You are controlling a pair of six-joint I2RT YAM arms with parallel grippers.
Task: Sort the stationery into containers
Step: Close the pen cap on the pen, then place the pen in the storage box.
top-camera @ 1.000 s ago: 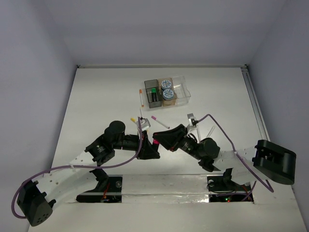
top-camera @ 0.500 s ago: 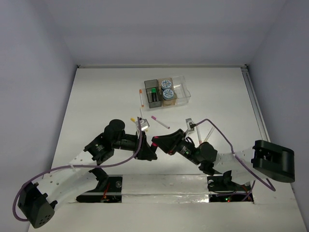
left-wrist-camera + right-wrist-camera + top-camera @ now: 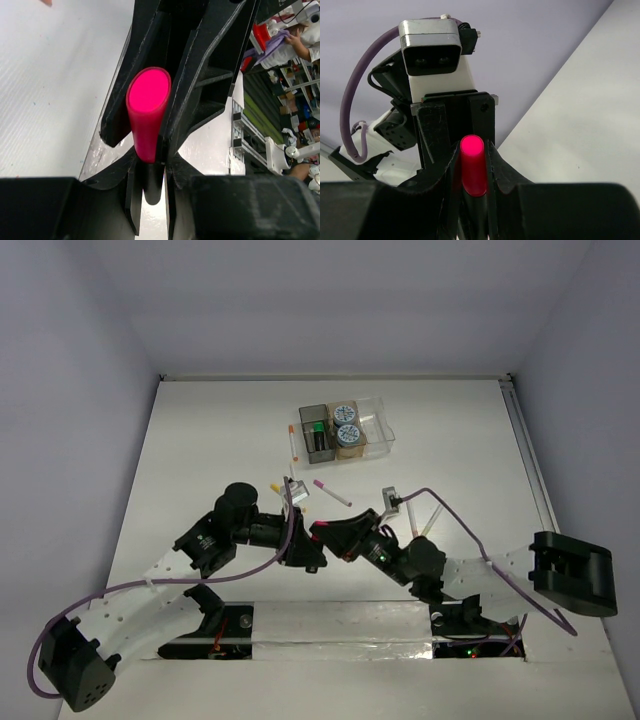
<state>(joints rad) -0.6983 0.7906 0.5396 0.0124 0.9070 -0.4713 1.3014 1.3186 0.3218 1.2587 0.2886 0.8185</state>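
Observation:
A black marker with a magenta cap point(image 3: 317, 531) hangs above the table's near middle, gripped from both sides. My left gripper point(image 3: 308, 548) is shut on its black body point(image 3: 150, 182), and the cap point(image 3: 146, 115) sticks out beyond the fingers. My right gripper point(image 3: 326, 533) is shut on the magenta cap point(image 3: 472, 172). The containers stand at the back. The dark grey bin point(image 3: 306, 416) holds black markers and a green eraser, the amber bin point(image 3: 349, 450) holds two tape rolls, and the clear bin point(image 3: 378, 430) is beside it.
Loose pens lie on the table: an orange-capped pen point(image 3: 292, 444) left of the bins, a yellow-capped pen point(image 3: 277, 487) by the left arm, a pink-capped pen point(image 3: 332, 491) in the middle, and white pens point(image 3: 432, 516) near the right arm's cable.
Both grippers, still joined on the marker, have drifted slightly left and toward the near edge. The right arm's elbow has dropped nearer its base.

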